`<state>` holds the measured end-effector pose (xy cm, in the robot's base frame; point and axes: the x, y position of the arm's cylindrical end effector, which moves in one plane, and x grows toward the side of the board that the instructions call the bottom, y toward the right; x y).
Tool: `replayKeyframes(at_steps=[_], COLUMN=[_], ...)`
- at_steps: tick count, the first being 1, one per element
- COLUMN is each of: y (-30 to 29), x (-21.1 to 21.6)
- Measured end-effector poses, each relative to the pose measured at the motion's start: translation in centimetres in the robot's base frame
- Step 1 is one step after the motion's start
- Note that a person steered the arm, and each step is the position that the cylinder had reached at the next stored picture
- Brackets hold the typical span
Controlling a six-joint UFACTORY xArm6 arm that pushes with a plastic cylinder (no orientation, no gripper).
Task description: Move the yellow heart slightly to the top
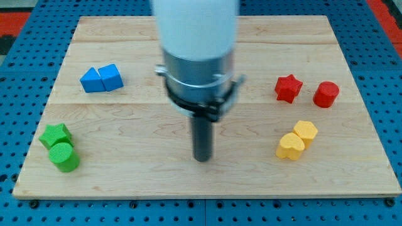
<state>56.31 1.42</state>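
Note:
The yellow heart [289,146] lies on the wooden board [207,182] at the lower right, touching a yellow hexagon [306,132] just up and right of it. My tip [201,158] rests on the board near the middle, well to the left of the yellow heart and a little lower than it, touching no block. The arm's white and grey body hangs above the tip and hides the board's upper middle.
A red star [288,88] and a red cylinder [326,94] sit above the yellow pair. Two blue blocks [102,79] lie touching at the upper left. A green star [55,135] and a green cylinder [65,157] touch at the lower left.

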Motion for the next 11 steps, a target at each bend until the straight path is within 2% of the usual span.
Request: replayKeyframes(at_steps=[1,2,4,6,7,8,9,10,11], y=[6.6,16.0,-5.5,-0.5,2.4,-3.9,-1.7,0.6,5.9], x=[2.1,0.3,-7.5,-2.9,-8.6,-17.3,-13.4,-7.3,-8.2])
